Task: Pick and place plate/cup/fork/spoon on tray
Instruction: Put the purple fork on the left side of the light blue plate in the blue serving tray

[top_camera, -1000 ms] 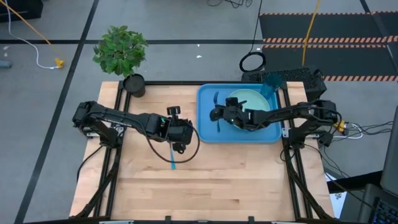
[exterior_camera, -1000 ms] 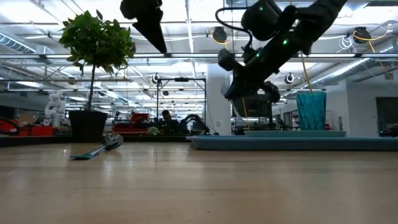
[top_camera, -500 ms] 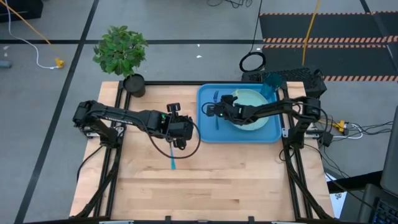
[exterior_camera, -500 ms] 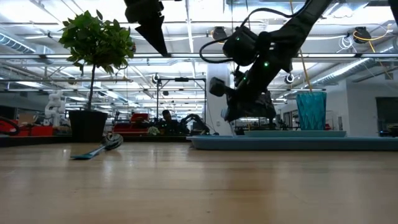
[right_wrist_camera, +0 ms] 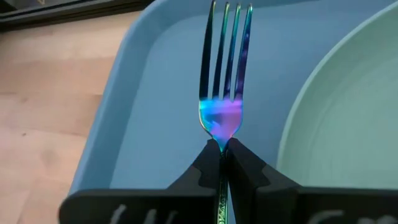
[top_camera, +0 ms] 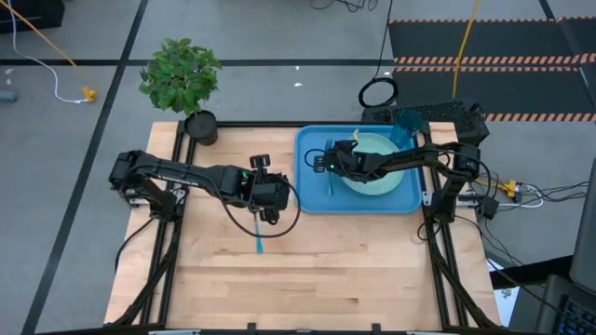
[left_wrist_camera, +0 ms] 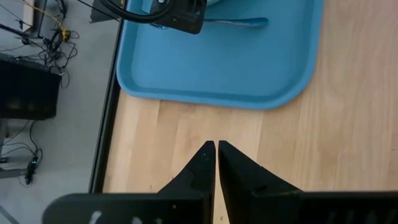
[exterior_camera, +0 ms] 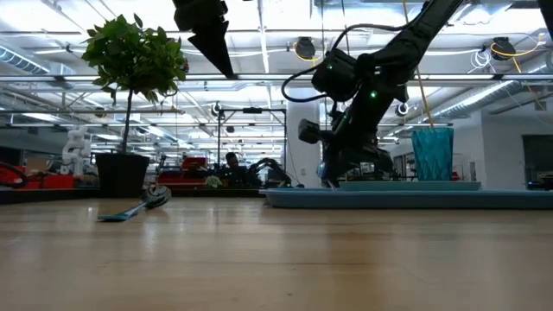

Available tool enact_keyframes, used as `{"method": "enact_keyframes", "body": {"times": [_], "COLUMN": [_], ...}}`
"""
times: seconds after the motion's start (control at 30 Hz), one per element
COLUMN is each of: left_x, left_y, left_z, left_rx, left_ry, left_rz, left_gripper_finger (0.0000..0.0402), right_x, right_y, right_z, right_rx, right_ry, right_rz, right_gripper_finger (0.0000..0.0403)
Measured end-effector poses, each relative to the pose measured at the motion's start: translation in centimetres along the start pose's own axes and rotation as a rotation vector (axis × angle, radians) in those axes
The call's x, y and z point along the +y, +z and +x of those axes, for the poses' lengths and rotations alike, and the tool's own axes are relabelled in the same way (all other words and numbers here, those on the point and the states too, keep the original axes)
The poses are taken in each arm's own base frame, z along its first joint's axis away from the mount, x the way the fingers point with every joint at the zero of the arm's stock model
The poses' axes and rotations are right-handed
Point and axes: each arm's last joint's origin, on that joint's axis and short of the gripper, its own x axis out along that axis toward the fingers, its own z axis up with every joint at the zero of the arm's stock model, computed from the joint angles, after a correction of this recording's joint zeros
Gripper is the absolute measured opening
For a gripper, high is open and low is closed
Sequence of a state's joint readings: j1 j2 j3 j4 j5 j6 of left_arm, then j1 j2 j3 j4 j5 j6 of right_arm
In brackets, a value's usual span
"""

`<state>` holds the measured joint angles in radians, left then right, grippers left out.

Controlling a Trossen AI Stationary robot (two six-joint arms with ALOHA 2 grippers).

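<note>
The blue tray [top_camera: 312, 191] lies at the table's far right, with the mint-green plate [top_camera: 377, 167] and the teal cup [top_camera: 405, 126] on it. My right gripper [top_camera: 326, 164] is low over the tray's left part, shut on the blue fork [right_wrist_camera: 225, 74], left of the plate [right_wrist_camera: 336, 118]. The spoon [top_camera: 258, 233] lies flat on the bare wood at mid-table, its dark bowl toward the far edge [exterior_camera: 155, 197]. My left gripper [top_camera: 265, 200] hangs shut and empty above the spoon; it shows high in the low view [exterior_camera: 212, 43] and over bare wood in its wrist view [left_wrist_camera: 216, 148]. My right gripper pinches the fork's neck [right_wrist_camera: 222, 142], just behind the tines, between its two fingertips. The fingers lie along the fork and slant down toward the table's far edge. The tines [right_wrist_camera: 227, 43] stick out ahead over the tray floor [right_wrist_camera: 143, 99]; whether they touch it I cannot tell.
A potted plant [top_camera: 182, 79] in a black pot [top_camera: 200, 126] stands at the table's far left corner. Open wood spreads over the near half of the table [top_camera: 307, 279]. The low view shows a room with machines behind the table.
My right gripper has gone down with the fork to just above the tray, shifting a little toward the plate and tipping more steeply downward. The fork has stayed in its hold. The spoon has not moved.
</note>
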<state>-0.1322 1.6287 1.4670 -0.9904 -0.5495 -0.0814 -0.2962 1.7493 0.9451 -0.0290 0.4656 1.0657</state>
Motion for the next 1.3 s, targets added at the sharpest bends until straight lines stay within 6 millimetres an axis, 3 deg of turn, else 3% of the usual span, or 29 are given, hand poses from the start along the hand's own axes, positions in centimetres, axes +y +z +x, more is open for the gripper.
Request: {"method": "enact_keyframes", "body": {"times": [0.63, 1.3], "left_x": [-0.1, -0.1], "left_y": [0.0, 0.0], "left_z": [0.0, 0.0], "left_rx": [0.0, 0.0], "left_ry": [-0.003, -0.003], "left_rz": [-0.004, -0.005], "left_gripper_finger": [0.0024, 0.0024], "right_x": [-0.9, -1.0], "right_y": [0.0, 0.0], "right_z": [1.7, 1.9], "right_rx": [0.037, 0.046], "right_ry": [-0.039, -0.039], "right_rz": [0.031, 0.031], "right_gripper_finger": [0.0003, 0.0004]}}
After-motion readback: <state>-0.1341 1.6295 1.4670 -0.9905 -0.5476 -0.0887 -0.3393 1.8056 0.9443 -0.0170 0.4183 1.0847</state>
